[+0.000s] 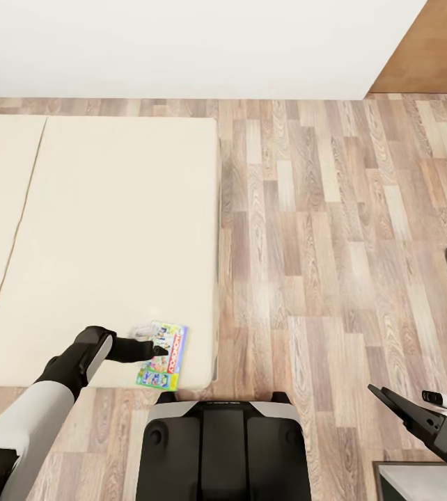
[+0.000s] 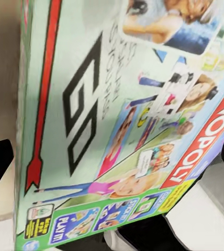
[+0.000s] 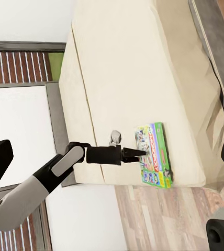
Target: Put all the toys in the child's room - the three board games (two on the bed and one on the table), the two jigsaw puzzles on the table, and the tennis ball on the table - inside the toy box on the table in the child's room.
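The MONOPOLY board game [image 1: 163, 355] is seen at the bed's [image 1: 112, 229] near right corner, spanned by the left gripper's [image 1: 159, 350] wide-spread fingers.

Bedroom in a home, low wide bed [image 1: 98, 236] with a plain cream mattress, wood-plank floor [image 1: 321, 243], bare white wall [image 1: 182, 42], brown wooden door [image 1: 432, 49] (at the far corner), Monopoly board game [image 1: 164, 355] on the mattress

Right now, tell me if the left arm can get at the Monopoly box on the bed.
Probably yes: the left claw is already at the Monopoly box, near the bed's corner, with nothing between them.
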You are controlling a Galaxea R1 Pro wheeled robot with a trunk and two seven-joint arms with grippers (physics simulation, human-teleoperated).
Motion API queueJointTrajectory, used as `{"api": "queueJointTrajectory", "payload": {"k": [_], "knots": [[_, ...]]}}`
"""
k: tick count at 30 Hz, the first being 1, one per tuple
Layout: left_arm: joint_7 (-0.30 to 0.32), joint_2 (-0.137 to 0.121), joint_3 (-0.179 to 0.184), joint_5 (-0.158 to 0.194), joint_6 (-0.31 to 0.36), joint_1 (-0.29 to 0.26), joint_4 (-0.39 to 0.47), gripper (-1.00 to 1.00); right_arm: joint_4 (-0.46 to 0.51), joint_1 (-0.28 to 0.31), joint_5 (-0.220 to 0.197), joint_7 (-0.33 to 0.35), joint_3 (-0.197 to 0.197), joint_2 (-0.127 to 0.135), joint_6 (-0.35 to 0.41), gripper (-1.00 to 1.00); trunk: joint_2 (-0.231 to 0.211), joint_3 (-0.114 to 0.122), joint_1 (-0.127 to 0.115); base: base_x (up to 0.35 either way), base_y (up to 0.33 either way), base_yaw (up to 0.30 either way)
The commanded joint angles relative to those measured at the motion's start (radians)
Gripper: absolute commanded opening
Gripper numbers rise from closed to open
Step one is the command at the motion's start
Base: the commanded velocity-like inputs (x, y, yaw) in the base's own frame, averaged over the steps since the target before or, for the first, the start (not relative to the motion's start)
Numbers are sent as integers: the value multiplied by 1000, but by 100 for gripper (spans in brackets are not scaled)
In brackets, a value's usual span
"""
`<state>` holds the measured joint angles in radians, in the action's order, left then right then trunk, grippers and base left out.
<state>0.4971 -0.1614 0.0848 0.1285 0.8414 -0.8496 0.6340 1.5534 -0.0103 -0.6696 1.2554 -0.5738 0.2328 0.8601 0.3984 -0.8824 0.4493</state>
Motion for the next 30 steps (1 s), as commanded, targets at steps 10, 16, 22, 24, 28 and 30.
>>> {"api": "queueJointTrajectory", "payload": {"k": [10, 16, 22, 24, 28, 30], "knots": [[44, -3, 6, 9, 5, 0, 1, 100, 1, 0, -4, -1, 0, 0, 7, 100, 2, -1, 1, 0, -58, 0], [46, -3, 6, 10, 5, 0, 1, 100, 1, 0, -4, -1, 0, 0, 7, 100, 2, -1, 1, 0, -86, 0], [48, -3, 4, 11, 7, 0, 1, 100, 1, 0, -4, -1, 0, 0, 7, 100, 2, -1, 1, 0, -156, 0], [48, -3, 4, 11, 7, 0, 1, 100, 1, 0, -4, -1, 0, 0, 7, 100, 2, -1, 1, 0, -80, 0], [49, -3, 4, 12, 7, 0, 1, 100, 1, 0, -4, -1, 0, 0, 7, 100, 2, -1, 1, 0, -30, 0], [49, -3, 4, 12, 7, 0, 1, 100, 1, 0, -4, -1, 0, 0, 7, 100, 2, -1, 1, 0, -13, 0]]}}
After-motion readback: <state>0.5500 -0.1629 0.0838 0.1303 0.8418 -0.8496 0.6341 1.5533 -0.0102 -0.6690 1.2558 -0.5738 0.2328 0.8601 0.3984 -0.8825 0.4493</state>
